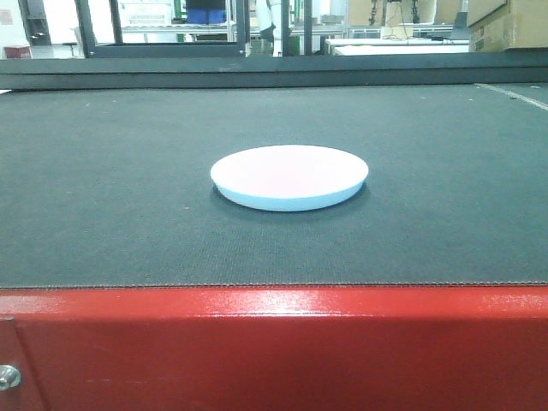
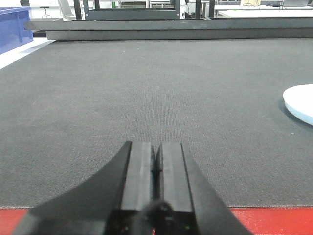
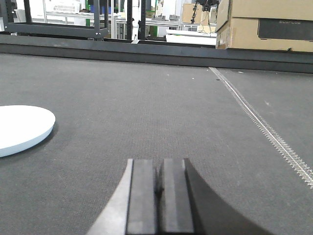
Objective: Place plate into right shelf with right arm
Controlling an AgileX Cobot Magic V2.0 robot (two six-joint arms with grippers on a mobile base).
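Plate (image 1: pixel 289 175) untouched at frame centre; right gripper (image 3: pixel 159 196) clenched, empty.
Stiff, glossy, probably slick and breakable; pinch its raised rim at the right edge.

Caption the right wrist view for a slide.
Shut right claw low over the dark mat, white plate lying to its left, untouched.

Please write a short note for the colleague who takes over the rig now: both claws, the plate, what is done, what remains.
Left claw: shut, empty, above the mat.
Right claw: shut, empty; plate to its left, apart.
Plate: flat on the dark mat.
Done: nothing yet.
Left: right arm grasps plate, puts it into right shelf.
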